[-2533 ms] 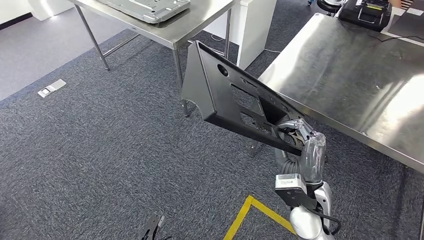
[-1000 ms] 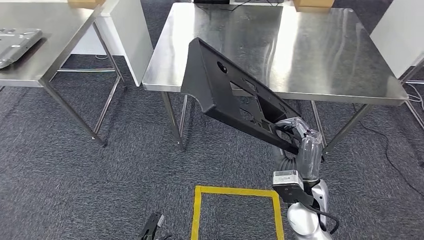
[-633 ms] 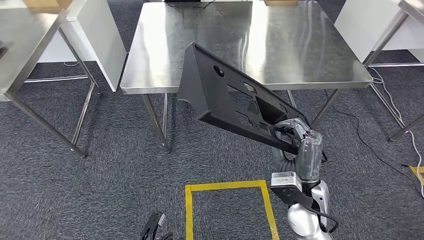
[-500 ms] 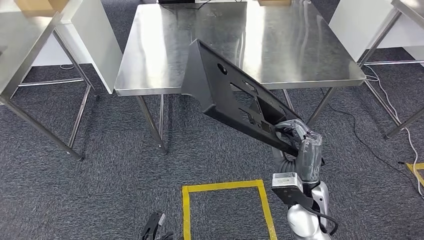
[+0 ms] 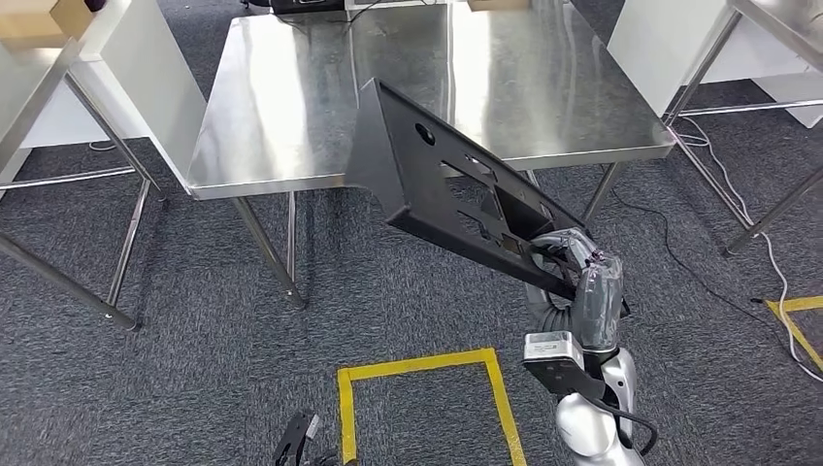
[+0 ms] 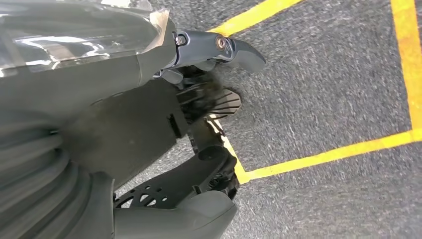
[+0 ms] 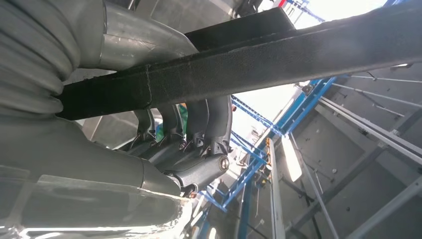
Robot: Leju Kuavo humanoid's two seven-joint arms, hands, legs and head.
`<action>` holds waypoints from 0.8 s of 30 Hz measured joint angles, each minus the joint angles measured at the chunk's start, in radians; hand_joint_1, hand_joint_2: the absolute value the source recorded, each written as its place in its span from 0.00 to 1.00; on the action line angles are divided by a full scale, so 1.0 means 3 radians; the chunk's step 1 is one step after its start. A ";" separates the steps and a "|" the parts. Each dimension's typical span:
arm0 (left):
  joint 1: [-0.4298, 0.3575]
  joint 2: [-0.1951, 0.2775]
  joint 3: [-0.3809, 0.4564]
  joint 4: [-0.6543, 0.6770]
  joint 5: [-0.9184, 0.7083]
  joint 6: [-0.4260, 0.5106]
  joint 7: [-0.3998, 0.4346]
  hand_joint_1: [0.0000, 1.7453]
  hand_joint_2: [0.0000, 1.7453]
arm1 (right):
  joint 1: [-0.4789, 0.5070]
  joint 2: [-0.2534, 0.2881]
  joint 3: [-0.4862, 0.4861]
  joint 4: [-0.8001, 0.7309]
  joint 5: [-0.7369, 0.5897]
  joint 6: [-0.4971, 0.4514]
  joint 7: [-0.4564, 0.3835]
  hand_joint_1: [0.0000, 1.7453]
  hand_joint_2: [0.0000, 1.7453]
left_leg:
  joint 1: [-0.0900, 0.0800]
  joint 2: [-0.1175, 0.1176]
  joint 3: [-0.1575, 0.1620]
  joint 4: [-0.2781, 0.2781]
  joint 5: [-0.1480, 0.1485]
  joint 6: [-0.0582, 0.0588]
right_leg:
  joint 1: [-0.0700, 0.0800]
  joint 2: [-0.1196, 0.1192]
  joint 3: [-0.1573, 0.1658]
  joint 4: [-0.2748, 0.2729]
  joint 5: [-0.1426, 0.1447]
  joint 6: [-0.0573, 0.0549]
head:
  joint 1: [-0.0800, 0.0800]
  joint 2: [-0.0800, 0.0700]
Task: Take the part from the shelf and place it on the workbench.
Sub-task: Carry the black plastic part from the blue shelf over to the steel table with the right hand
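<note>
A large black flat part [image 5: 427,184] with several cut-outs is tilted up in front of me, its far end over the near edge of the steel workbench [image 5: 281,107]. My right hand [image 5: 575,258] grips its lower near end. In the right wrist view the fingers [image 7: 191,122] wrap over the part's black edge [image 7: 259,59]. Low at my side hangs my left hand [image 5: 297,445], and in the left wrist view the hand [image 6: 199,55] holds nothing, fingers apart above the carpet.
A yellow tape square [image 5: 417,367] marks the grey carpet just before me. A white panel [image 5: 146,68] and another table with a cardboard box [image 5: 34,19] stand at the left. A further table's legs [image 5: 767,209] and a cable [image 5: 704,150] lie at the right.
The whole picture has shifted as I turned: the workbench now lies straight ahead and a little left. The part stays in my right hand in the same tilt.
</note>
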 joint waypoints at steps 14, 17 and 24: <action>-0.0002 -0.0018 0.0001 -0.0001 0.0008 -0.0008 -0.0006 0.00 1.00 | -0.0012 -0.0008 0.0001 0.0011 0.0031 -0.0001 0.0010 1.00 1.00 | -0.0028 0.0005 0.0149 -0.0165 -0.0030 0.0051 | -0.0048 -0.0085 -0.0273 0.0294 0.0008 0.0211 | 0.0018 -0.0001; -0.0001 -0.0018 0.0001 -0.0001 0.0008 -0.0013 -0.0005 0.00 1.00 | -0.0001 -0.0008 0.0001 0.0009 0.0039 -0.0004 0.0015 1.00 1.00 | -0.0051 0.0007 0.0151 -0.0148 -0.0067 -0.0001 | -0.0030 -0.0087 -0.0148 0.0036 0.0085 0.0154 | 0.0019 0.0000; -0.0001 -0.0015 0.0001 -0.0002 0.0006 -0.0015 -0.0004 0.00 1.00 | 0.0020 -0.0004 -0.0002 -0.0003 0.0047 -0.0010 0.0020 1.00 1.00 | -0.0020 0.0009 -0.0249 0.0636 -0.0430 -0.0071 | -0.0027 -0.0060 -0.0084 0.0020 0.0038 -0.0013 | 0.0001 -0.0001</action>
